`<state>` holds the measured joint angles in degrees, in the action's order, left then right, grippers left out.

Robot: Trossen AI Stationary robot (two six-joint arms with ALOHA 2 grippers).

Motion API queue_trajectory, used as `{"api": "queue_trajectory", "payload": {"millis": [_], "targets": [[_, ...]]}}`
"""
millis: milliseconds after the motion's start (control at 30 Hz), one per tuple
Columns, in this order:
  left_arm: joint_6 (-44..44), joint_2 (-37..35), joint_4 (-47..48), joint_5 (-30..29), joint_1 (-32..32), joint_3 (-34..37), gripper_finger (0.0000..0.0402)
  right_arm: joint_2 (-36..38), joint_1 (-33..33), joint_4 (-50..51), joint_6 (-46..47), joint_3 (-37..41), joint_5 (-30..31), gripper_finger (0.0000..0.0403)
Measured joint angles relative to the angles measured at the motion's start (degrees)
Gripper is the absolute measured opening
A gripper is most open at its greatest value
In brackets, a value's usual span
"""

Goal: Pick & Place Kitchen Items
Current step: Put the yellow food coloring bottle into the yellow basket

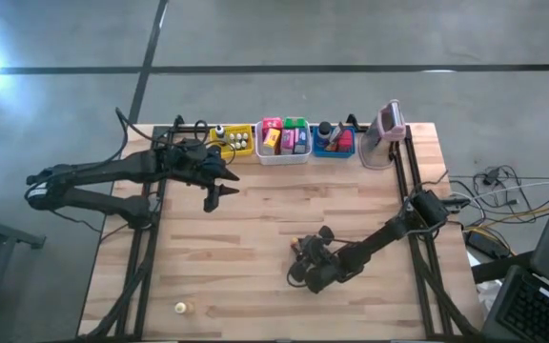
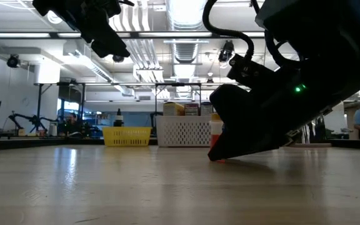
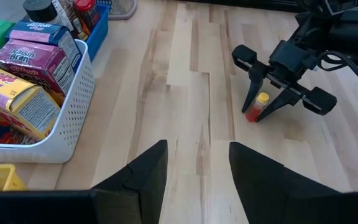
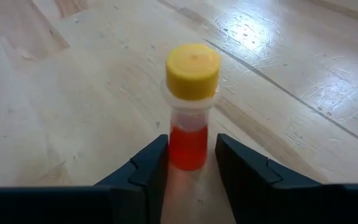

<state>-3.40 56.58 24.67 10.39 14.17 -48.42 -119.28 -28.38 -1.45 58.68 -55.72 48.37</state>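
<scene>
My right pincer (image 4: 188, 163) is low over the middle of the worktop (image 1: 255, 238), its two fingers standing either side of a small bottle (image 4: 190, 106) with a yellow cap and red contents. The fingers look close against the bottle's red lower part, but I cannot tell whether they have clamped on it. The bottle lies straight ahead of this pincer, between the fingertips, and seems to stand upright on the wood with its long axis vertical, cap upward; the left wrist view shows it (image 3: 257, 107) the same way, bracketed by my right fingers. My right arm is plainly the nearer one. My left pincer (image 3: 194, 165) hangs with its fingers apart and empty above the far left of the worktop, near the bins and well apart from the bottle. Along the far edge sit three bins in a row: a yellow bin (image 1: 236, 141) with small pale pieces in it, a white bin (image 1: 282, 156) packed with pink, green, yellow and red packets, and a blue bin (image 1: 334, 150) holding dark-capped and red things. Beside the blue bin stands a pink-grey upright device (image 1: 387, 122). One tiny whitish piece (image 1: 180, 307) lies alone near the front left.
</scene>
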Motion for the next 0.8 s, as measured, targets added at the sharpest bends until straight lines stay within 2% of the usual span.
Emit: {"api": "queue_trajectory", "payload": {"millis": [333, 467, 567, 633, 733, 800], "targets": [[0.47, 0.0, 0.04, 0.0, 0.0, 0.0, 0.0177, 0.0, 0.06, -0.38, -0.64, 0.04, 0.05, 0.0072], [2.17, 0.0, 0.06, 0.02, 0.0, 0.0, 0.0177, 1.48, 0.2, -0.34, -1.87, 0.09, -1.4, 0.0064], [4.25, 0.0, 0.72, 0.48, 0.0, 0.0, 0.0177, 4.49, 1.15, 0.45, -6.97, 0.24, -7.58, 0.0069], [4.77, 0.25, 1.56, 0.89, 0.0, 0.0, 0.0177, 7.06, 2.29, 1.26, -11.02, 0.32, -14.06, 0.0071], [5.1, 1.5, 3.06, 4.24, 0.0, -0.02, 0.0177, 11.61, 4.52, 3.36, -16.75, 0.33, -23.53, 0.0069], [5.13, 2.74, 3.75, 5.15, -0.1, -0.02, 0.0177, 14.87, 6.05, 5.4, -19.92, 0.22, -27.79, 0.0066]]}}
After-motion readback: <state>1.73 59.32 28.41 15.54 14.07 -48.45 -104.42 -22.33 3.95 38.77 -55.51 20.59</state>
